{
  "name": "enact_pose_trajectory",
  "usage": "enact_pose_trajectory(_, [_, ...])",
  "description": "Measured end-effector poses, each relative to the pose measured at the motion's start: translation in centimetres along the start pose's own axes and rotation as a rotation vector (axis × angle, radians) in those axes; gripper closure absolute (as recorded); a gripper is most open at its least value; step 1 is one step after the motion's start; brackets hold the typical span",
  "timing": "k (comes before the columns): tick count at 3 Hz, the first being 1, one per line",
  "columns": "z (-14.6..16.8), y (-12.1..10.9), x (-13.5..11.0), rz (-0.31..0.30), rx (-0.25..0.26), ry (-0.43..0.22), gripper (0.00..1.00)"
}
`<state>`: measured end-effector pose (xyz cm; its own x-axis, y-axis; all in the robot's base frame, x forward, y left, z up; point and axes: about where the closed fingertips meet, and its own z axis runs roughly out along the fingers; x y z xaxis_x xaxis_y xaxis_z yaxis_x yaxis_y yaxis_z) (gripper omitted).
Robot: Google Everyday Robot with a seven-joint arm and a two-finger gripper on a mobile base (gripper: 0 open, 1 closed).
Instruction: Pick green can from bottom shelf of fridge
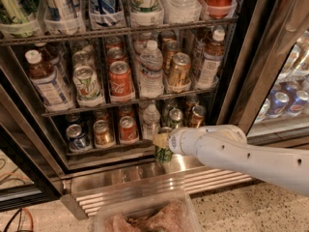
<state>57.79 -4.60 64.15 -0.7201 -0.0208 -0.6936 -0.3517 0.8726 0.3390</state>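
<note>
The fridge (244,57) stands open, black-framed, with wire racks of drinks. The bottom shelf (111,149) holds a blue can (77,137), a gold can (103,132), a red can (128,128), a water bottle (150,121), another green can (175,118) and a gold-brown can (196,115). My gripper (162,143), at the end of the white arm (231,151) reaching in from the right, is shut on the green can (163,154). It holds the can upright just in front of the shelf's edge, over the ribbed steel base (145,178).
The middle rack (130,99) above holds tea bottles, cans and a water bottle. The open glass door (270,66) stands at the left, with a second cooler of blue cans (285,103) at the right. A clear plastic bin (145,215) sits on the floor in front.
</note>
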Motion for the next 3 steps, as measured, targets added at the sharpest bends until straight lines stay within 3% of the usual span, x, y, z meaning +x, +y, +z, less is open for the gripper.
enact_pose_trajectory(1, [0.0, 0.0, 0.0, 0.000, 0.001, 0.001, 1.00])
enact_pose_trajectory(3, [-1.3, 3.2, 6.1, 0.120, -0.051, 0.141, 1.00])
